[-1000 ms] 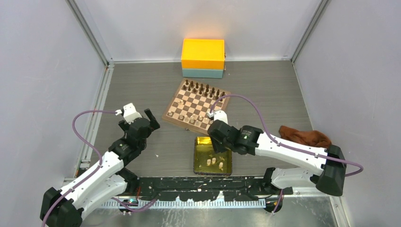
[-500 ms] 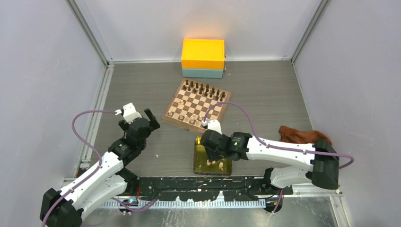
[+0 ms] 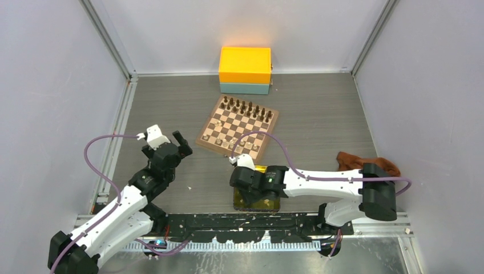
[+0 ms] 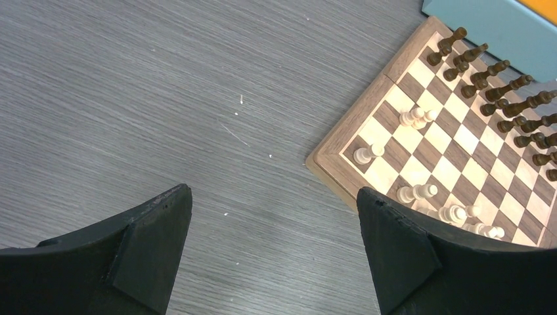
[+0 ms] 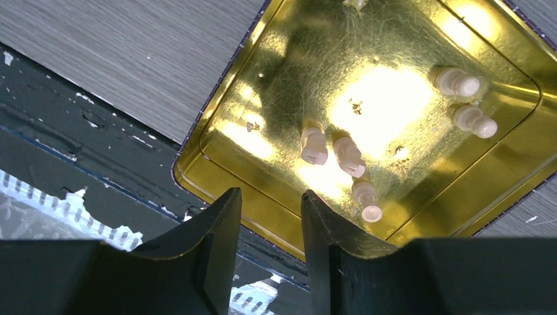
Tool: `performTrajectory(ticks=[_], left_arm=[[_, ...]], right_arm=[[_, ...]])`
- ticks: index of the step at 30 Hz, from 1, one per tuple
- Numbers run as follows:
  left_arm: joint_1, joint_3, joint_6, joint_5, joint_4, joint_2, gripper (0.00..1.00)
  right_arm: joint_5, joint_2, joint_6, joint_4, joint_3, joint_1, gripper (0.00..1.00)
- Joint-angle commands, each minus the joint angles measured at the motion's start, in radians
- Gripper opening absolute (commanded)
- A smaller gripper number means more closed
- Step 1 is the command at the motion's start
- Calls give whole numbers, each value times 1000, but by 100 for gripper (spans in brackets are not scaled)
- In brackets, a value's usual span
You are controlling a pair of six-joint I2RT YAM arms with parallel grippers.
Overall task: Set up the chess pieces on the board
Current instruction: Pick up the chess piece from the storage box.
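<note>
Five cream pieces [image 5: 314, 146] lie in the tray [image 5: 289, 59], seen only by the right wrist camera; from above the right gripper [image 5: 269, 197], swung back from the board [image 4: 338, 157], covers them, jaws slightly apart and empty. The left gripper [image 4: 272, 197] stays put, jaws spread wide, its camera showing other cream pieces on the board.

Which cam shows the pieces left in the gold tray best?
Right wrist: the tray fills it, with at least five pale pieces clear. In the top view the right arm covers most of it. Left wrist: no tray.
</note>
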Motion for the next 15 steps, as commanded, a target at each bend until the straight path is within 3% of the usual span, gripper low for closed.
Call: performTrajectory(ticks=[1,15], left_arm=[[-3,-6,1,-16,39,-29,96],[-3,-19,-1,-23,34,-49,96]], right_arm=[[23,23,-40,-20,62,13,44],[79,86,-113,-28,71,3,45]])
